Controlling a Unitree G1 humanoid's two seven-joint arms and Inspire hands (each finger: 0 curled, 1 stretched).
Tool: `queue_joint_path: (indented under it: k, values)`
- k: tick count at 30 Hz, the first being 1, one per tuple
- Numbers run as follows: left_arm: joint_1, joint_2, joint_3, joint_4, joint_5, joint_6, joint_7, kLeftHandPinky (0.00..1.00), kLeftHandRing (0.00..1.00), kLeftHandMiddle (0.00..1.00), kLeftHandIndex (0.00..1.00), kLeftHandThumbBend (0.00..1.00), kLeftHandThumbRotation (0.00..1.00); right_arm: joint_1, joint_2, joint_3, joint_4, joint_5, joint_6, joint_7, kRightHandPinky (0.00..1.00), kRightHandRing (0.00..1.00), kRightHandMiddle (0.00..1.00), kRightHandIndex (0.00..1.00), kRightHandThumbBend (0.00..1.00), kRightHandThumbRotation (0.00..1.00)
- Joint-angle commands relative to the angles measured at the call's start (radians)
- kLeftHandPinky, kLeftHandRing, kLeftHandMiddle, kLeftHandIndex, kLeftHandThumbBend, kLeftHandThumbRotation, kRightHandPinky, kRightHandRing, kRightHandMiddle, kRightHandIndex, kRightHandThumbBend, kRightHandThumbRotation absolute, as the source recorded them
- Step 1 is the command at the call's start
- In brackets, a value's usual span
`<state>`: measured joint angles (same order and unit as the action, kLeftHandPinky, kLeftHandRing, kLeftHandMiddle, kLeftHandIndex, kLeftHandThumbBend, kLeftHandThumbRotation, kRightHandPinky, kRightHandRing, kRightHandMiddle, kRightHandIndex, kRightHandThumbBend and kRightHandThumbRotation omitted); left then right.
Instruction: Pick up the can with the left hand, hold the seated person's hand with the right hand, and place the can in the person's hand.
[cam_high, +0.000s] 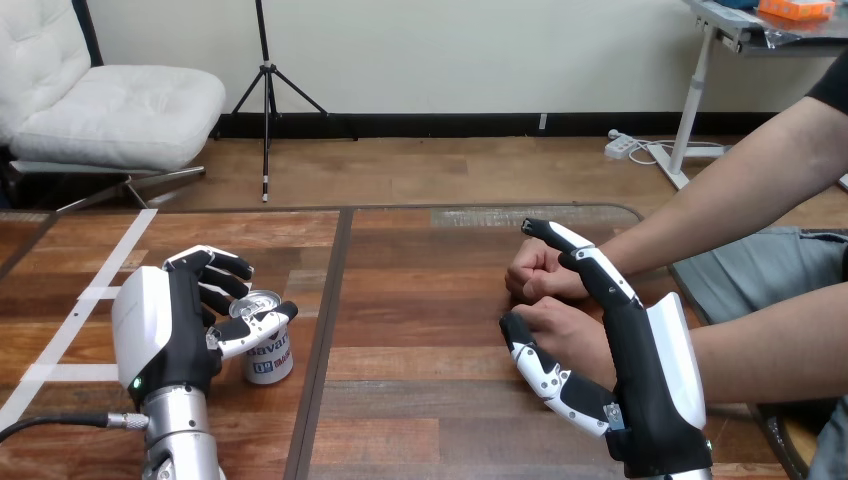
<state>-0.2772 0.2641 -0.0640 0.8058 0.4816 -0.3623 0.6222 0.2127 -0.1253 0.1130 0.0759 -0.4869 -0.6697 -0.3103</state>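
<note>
Can (270, 358): upright on the table (420, 320), left part, its open top facing up; base looks to rest on the wood.
Left hand (165, 330): wrapped on the can from the can's left side, back shell toward the camera.
Left hand fingers (222, 272): curled behind and over the can's rim.
Left hand thumb (255, 330): bent across the can's front, just below the rim; the can is grasped between thumb and fingers.
Right hand (650, 380): at the table's right part, well apart from the can, palm turned toward the view's left.
Right hand fingers (590, 262): stretched out nearly straight, released, reaching past both of the person's hands on their right side.
Right hand thumb (545, 372): spread wide, pointing left, below the person's nearer hand (565, 335).
Person's nearer hand: loosely fisted on the table, lying between the right hand's thumb and its fingers; contact cannot be told, nothing is curled round it.
Person's farther hand (535, 272): also fisted, just beyond the nearer one, beside the right hand's fingertips.
White tape lines (100, 290): on the table's left part, left of the can.
</note>
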Motion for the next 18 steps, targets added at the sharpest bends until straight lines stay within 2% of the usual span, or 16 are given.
queue_joint_path:
  k: [1, 9, 18]
  values:
    - [-0.051, 0.016, -0.011, -0.017, 0.005, -0.03, 0.015, 0.38, 0.42, 0.47, 0.49, 0.77, 0.0, -0.055, -0.008, -0.009, -0.038, 0.001, -0.019, -0.004, 0.82, 0.85, 0.84, 0.82, 0.4, 0.08]
    - [-0.05, 0.018, -0.012, -0.021, 0.004, -0.025, 0.006, 0.37, 0.42, 0.47, 0.49, 0.77, 0.0, -0.058, -0.008, -0.006, -0.037, 0.011, -0.022, 0.004, 0.81, 0.85, 0.85, 0.82, 0.4, 0.08]
    - [-0.046, 0.026, -0.022, -0.04, 0.019, -0.002, -0.011, 0.35, 0.41, 0.5, 0.51, 0.81, 0.0, -0.06, -0.006, -0.007, -0.038, -0.004, -0.016, -0.004, 0.79, 0.84, 0.85, 0.82, 0.4, 0.07]
